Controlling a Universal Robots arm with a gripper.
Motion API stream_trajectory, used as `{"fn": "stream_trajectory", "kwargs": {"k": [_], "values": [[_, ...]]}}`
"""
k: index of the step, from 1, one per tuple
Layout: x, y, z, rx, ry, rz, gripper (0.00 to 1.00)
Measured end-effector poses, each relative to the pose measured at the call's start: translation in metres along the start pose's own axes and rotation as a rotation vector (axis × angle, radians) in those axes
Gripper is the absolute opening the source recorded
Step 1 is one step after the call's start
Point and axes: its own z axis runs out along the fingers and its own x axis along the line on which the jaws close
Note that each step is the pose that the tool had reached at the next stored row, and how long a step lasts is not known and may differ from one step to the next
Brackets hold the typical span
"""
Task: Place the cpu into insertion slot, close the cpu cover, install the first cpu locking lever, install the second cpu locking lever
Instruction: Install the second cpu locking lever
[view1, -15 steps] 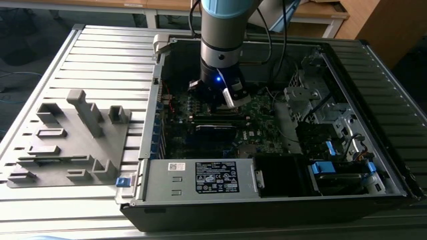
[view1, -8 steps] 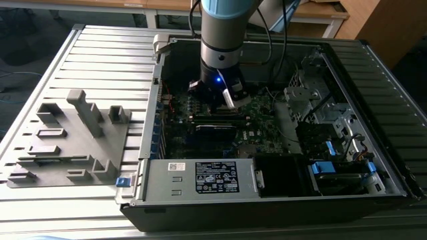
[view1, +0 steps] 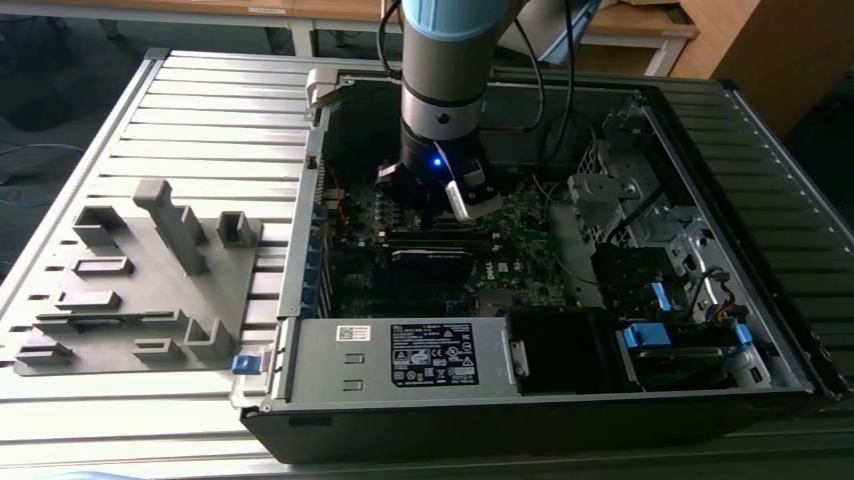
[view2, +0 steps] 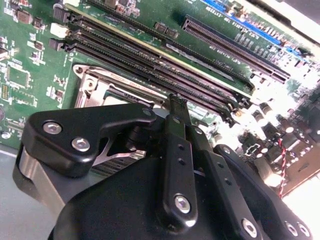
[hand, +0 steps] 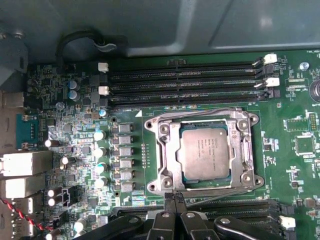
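Observation:
In the first wrist view the cpu (hand: 204, 150), a flat square chip with a silver-grey top, lies in the insertion slot (hand: 250, 121). The cpu cover (hand: 165, 150), a silver frame, lies flat around the chip. Thin wire levers run along the socket's edges; whether they are latched I cannot tell. My gripper (hand: 175, 200) is shut with nothing between its fingers, and its tips sit at the socket's edge. In the second wrist view the gripper (view2: 177, 102) points at a corner of the slot (view2: 95, 90). In the exterior view the gripper (view1: 434, 205) hangs low inside the open computer case.
Long black memory slots (hand: 185, 82) run along the socket's far side, and more lie beside the fingers (hand: 235, 205). Capacitors (hand: 100, 150) stand near the socket. A power supply (view1: 400, 355), drive bays (view1: 641, 230) and case walls crowd the board. A grey fixture tray (view1: 134, 280) lies at the exterior view's left.

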Motion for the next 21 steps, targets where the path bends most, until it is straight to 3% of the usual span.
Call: {"fn": "stream_trajectory", "kwargs": {"k": [16, 19, 21], "values": [[0.001, -0.0032, 0.0002, -0.0005, 0.0001, 0.0, 0.11], [0.0009, -0.0045, 0.0003, -0.0088, 0.0007, 0.0, 0.11], [0.0009, -0.0056, 0.0004, -0.0239, 0.0018, 0.0, 0.11]]}}
